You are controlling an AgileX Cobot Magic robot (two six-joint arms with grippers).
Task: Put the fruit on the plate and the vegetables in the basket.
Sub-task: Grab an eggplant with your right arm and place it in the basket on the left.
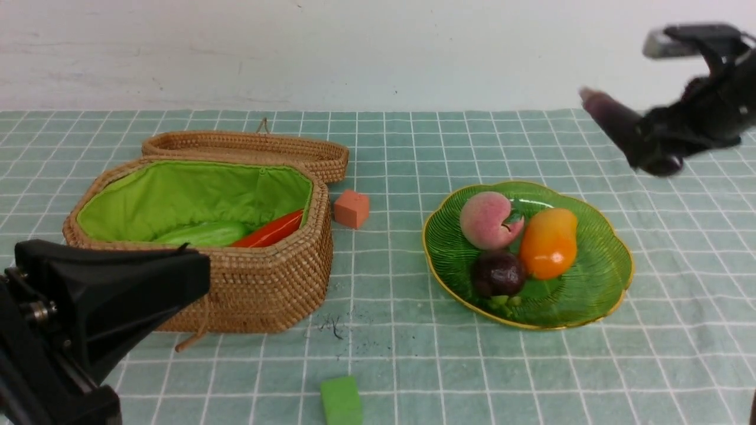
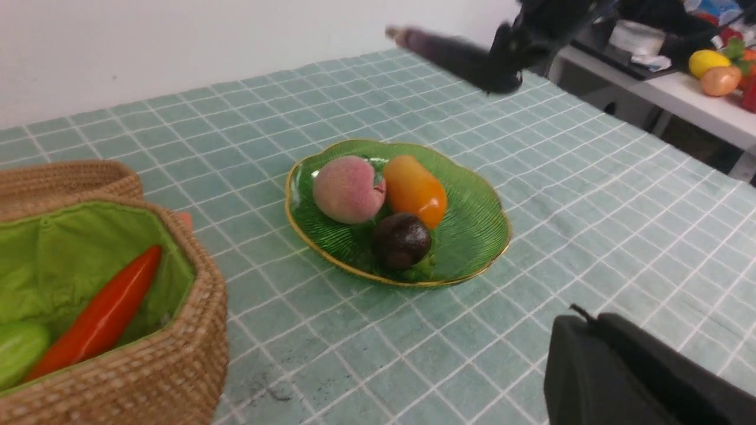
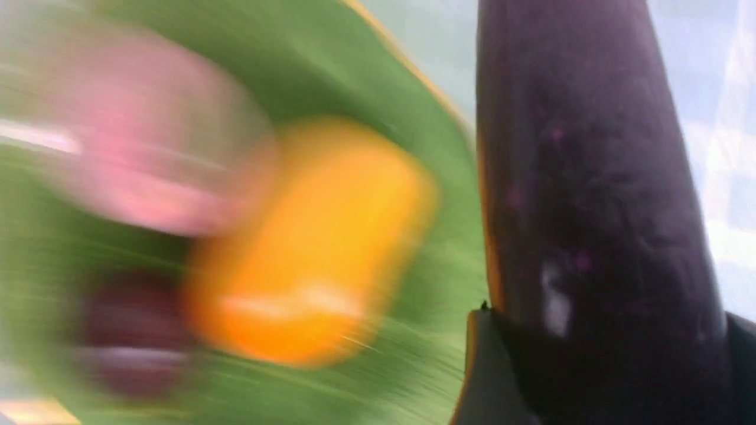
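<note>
The green plate [image 1: 596,277] holds the pink peach [image 1: 485,219], the orange-yellow mango [image 1: 549,243] and the dark-purple mangosteen [image 1: 498,272]. In the open wicker basket [image 1: 266,283] lie the light-green cucumber [image 1: 204,234] and the red pepper [image 1: 269,231]. My right gripper [image 1: 649,147] hangs in the air above and behind the plate's right side, shut on the dark-purple eggplant [image 1: 611,124], whose free end points left. The right wrist view shows the eggplant [image 3: 590,177] between the fingers, with the plate blurred beyond it. My left gripper [image 1: 198,268] is shut and empty in front of the basket.
The basket's woven lid [image 1: 248,147] lies behind it. A small orange cube [image 1: 352,208] sits between basket and plate. A small green block [image 1: 341,401] rests near the table's front edge. A side table [image 2: 679,94] with other toys stands beyond the right edge.
</note>
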